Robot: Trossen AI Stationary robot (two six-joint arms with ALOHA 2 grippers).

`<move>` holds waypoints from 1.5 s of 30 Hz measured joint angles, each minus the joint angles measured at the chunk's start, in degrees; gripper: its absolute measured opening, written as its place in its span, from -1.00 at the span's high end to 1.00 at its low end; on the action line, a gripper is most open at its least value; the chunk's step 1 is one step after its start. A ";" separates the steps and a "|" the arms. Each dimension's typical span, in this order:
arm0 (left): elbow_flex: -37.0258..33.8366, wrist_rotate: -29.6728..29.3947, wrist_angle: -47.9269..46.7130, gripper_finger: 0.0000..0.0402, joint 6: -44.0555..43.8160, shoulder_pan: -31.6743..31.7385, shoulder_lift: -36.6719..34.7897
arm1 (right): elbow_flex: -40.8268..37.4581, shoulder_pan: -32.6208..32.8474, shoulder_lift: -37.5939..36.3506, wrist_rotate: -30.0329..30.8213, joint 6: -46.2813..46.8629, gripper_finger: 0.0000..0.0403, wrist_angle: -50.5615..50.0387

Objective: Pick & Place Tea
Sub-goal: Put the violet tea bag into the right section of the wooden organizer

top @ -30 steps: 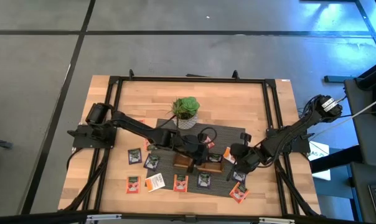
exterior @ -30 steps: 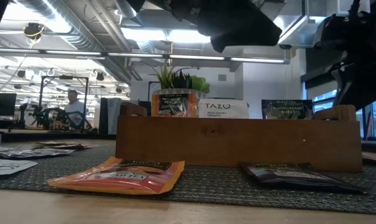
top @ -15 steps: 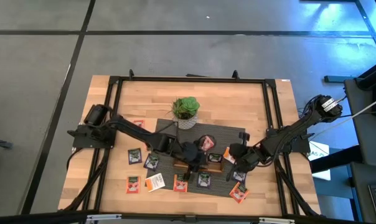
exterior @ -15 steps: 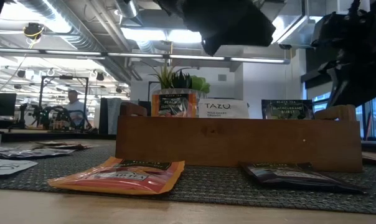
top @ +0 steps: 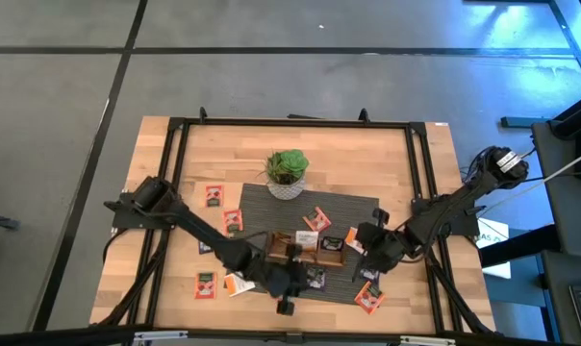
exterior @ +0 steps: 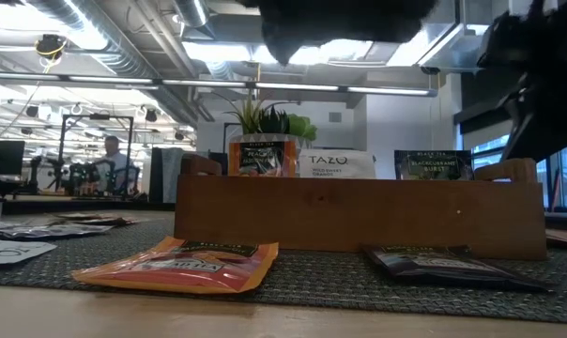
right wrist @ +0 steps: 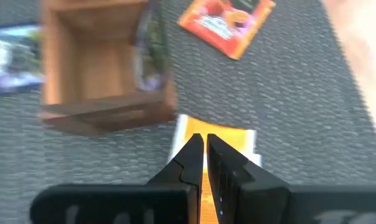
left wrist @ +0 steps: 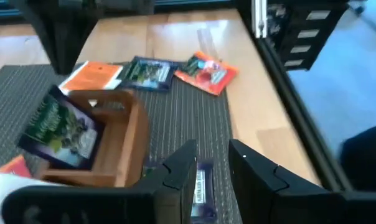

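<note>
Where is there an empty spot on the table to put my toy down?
The bare wood behind the plant pot, up to the table's far edge, is free, and so is the far right corner. The mat in front is crowded: the wooden tray, scattered tea sachets and both arms.

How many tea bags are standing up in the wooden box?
3. In the low view, an orange-red sachet stands at the wooden tray's left end, a white TAZO sachet in the middle, a dark sachet toward the right. Others may lie hidden behind the tray's wall.
</note>
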 joint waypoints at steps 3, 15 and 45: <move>-0.14 -4.28 2.48 0.56 0.55 -1.68 2.36 | 0.44 2.53 0.02 1.30 2.65 0.88 4.24; -0.09 -8.54 7.26 0.56 -0.87 -4.73 6.95 | 4.76 15.76 3.45 15.21 -4.40 0.88 29.63; 0.22 -11.37 13.40 0.56 -12.22 -3.58 18.01 | 4.70 11.80 27.10 11.26 -2.38 0.80 46.67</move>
